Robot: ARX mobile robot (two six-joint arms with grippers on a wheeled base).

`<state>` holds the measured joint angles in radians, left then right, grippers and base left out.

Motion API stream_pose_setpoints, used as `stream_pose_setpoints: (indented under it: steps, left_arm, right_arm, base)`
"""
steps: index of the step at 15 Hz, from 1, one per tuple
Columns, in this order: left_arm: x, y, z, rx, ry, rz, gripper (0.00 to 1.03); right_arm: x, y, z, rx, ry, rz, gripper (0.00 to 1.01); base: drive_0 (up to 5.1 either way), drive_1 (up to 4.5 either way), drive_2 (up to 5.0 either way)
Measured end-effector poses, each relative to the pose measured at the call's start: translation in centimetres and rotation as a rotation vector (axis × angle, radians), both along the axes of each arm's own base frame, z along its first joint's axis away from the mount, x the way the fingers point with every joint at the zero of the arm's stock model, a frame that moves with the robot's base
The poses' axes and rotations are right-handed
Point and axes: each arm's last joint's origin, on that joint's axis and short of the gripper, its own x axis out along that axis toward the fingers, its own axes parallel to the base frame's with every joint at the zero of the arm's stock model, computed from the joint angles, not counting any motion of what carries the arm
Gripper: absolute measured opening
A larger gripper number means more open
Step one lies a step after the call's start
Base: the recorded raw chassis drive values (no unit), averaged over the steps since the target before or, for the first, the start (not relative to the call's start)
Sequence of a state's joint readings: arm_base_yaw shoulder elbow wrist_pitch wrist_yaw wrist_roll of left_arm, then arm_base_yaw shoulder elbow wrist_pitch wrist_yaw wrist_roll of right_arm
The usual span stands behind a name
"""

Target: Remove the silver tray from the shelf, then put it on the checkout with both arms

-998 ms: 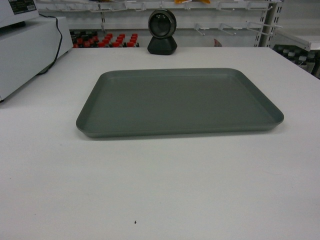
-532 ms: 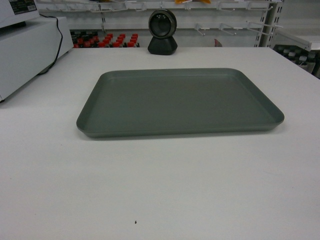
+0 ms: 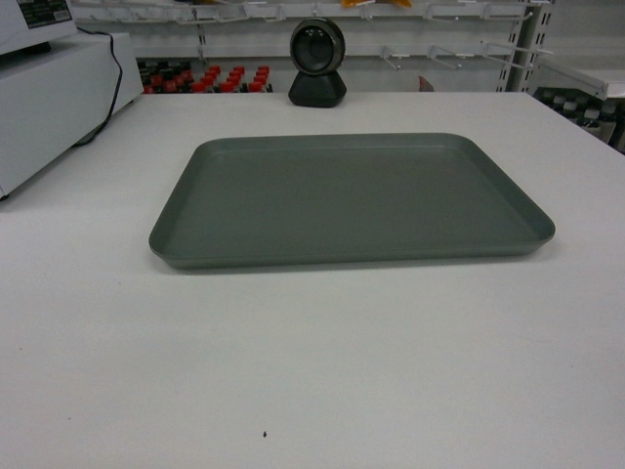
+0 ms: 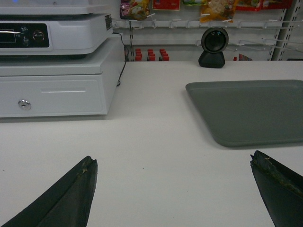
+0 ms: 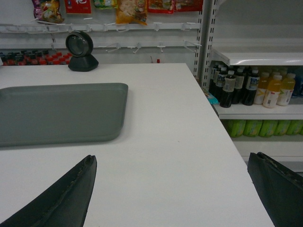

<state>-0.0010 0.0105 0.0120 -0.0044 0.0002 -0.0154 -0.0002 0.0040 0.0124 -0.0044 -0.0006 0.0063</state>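
Tray: the silver tray (image 3: 352,200) lies flat on the white desk (image 3: 312,371), in the middle of the head picture. Nothing is on it.
Tray in the wrist pictures: it shows at the right edge of the left wrist picture (image 4: 251,111) and at the left edge of the right wrist picture (image 5: 57,113).
Scanner: a black round-faced scanner (image 3: 316,63) stands at the far edge of the desk, top middle of the head picture, behind the tray and apart from it.
Cash box: a white till with a drawer (image 4: 52,80) sits on the desk in the upper left of the left wrist picture.
Left fingers: the left gripper (image 4: 173,191) has its two black fingers (image 4: 71,198) spread wide, low in the frame over bare desk, holding nothing.
Right fingers: the right gripper (image 5: 173,191) has its fingers (image 5: 66,198) spread wide too, near the tray but not touching it.
Shelf: a store shelf (image 5: 255,57) with drink bottles (image 5: 236,87) stands at the right of the right wrist picture.
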Motion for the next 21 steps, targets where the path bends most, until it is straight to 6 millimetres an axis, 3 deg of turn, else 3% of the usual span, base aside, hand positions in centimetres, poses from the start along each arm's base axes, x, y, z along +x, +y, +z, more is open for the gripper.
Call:
stream_pose_setpoints:
  steps: [13, 21]
  left_arm:
    - [0.00, 0.00, -0.01, 0.000, 0.002, 0.000, 0.98]
    - [0.00, 0.00, 0.01, 0.000, -0.001, 0.000, 0.98]
  right_arm:
    - [0.00, 0.00, -0.04, 0.000, 0.004, 0.000, 0.98]
    - [0.00, 0.00, 0.00, 0.000, 0.000, 0.000, 0.98]
  base:
    - [0.0, -4.26, 4.2]
    - [0.0, -0.12, 0.1]
